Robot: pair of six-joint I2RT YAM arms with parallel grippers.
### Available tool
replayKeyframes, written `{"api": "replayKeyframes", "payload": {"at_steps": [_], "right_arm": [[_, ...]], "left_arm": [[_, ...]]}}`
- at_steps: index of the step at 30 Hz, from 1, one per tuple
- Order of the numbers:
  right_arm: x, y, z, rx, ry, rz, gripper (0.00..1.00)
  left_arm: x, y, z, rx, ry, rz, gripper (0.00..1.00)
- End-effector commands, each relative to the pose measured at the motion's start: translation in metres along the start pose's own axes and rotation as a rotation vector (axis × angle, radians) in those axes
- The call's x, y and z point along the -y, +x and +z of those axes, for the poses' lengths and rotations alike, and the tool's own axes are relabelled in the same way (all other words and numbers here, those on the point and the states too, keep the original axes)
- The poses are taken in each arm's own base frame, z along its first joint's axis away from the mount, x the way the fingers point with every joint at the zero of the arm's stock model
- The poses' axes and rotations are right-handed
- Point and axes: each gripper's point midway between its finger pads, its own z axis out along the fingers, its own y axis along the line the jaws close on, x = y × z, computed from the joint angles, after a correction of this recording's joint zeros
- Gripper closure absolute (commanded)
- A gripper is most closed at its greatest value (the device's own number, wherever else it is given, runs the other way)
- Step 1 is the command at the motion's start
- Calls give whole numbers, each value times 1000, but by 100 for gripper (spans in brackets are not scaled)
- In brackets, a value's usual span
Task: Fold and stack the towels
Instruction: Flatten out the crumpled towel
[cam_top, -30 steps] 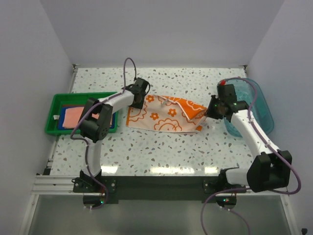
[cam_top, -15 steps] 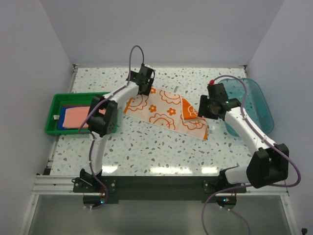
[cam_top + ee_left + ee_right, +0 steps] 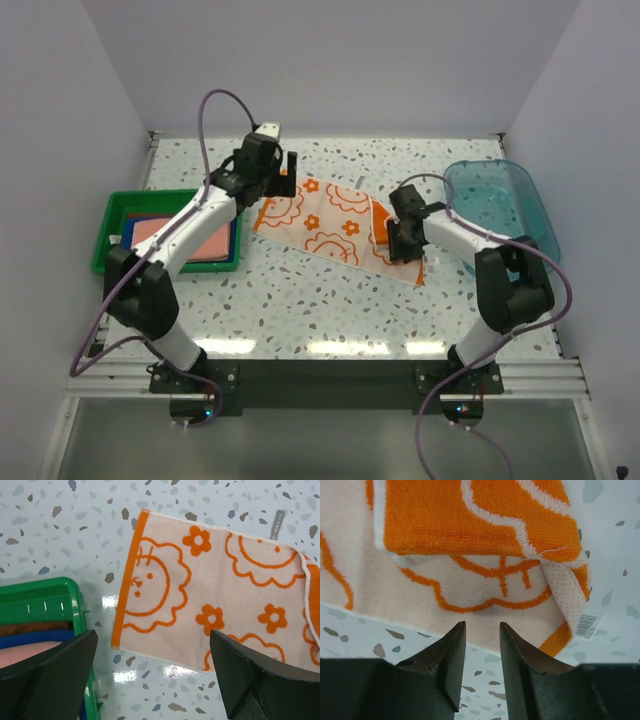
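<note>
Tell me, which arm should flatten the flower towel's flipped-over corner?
Right. The right gripper sits at the end of the flower towel where the flap is flipped over, jaws slightly apart. The left gripper hangs wide open over the other end, near the green tray.

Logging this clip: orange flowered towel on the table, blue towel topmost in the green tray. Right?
No: the green tray has the pink towel topmost, the blue towel under it, as the top external view shows. The orange flowered towel is on the table.
</note>
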Motion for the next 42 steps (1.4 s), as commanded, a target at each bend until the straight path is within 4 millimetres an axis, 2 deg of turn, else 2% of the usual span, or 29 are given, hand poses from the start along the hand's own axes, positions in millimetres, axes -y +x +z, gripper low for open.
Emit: {"api": "replayKeyframes", "payload": {"at_steps": [1, 2, 4, 5, 8, 9, 11, 14, 15, 16, 17, 18, 19, 20, 23, 24, 26, 28, 31, 37, 42], "right_arm": [[5, 9, 17, -21, 45, 11, 63], [5, 14, 20, -33, 48, 10, 63], [2, 26, 25, -48, 41, -7, 61], [2, 35, 27, -67, 43, -15, 60], [-14, 56, 25, -111, 20, -38, 60], [-16, 69, 24, -141, 23, -46, 60], [-41, 94, 17, -186, -34, -37, 59], [-92, 123, -2, -231, -169, -21, 58], [-107, 128, -8, -235, -206, -35, 57], [-127, 143, -19, -246, -233, -113, 55], [-146, 131, -32, -208, -261, -162, 54], [-146, 131, -40, -195, -224, -222, 52], [-156, 129, -51, -171, -241, -291, 53], [-168, 113, -64, -126, -270, -297, 52], [-167, 73, -83, 25, -215, -324, 53], [-161, 60, -80, 74, -157, -335, 54], [-164, 47, -80, 116, -137, -378, 54], [-163, 37, -72, 139, -94, -422, 54], [-162, 27, -63, 165, -47, -459, 54], [-159, 24, -37, 158, 6, -491, 57], [-143, 21, -16, 155, 65, -466, 59]], "left_arm": [[6, 30, -18, -54, 61, -47, 0], [5, 31, -26, -46, 71, -55, 0], [4, 47, -29, -75, 79, -59, 0], [3, 48, -35, -69, 83, -63, 0], [-2, 60, -37, -85, 70, -57, 0], [-4, 63, -37, -92, 68, -49, 0], [-4, 65, -38, -95, 69, -44, 0], [-7, 68, -37, -103, 61, -25, 0], [-8, 69, -37, -106, 56, -18, 0], [-10, 69, -36, -105, 45, -10, 0], [-11, 71, -36, -112, 38, -4, 0], [-13, 73, -35, -118, 32, 8, 0], [-13, 74, -34, -123, 34, 10, 0], [-12, 79, -32, -140, 36, 17, 0], [-7, 89, -27, -168, 61, 19, 0], [-6, 95, -25, -181, 66, 14, 0], [2, 102, -21, -195, 103, -1, 0], [11, 117, -16, -233, 137, -9, 0], [25, 129, -7, -260, 170, -22, 0], [36, 137, 13, -279, 181, -37, 0], [34, 150, 26, -310, 151, -20, 0]]}}
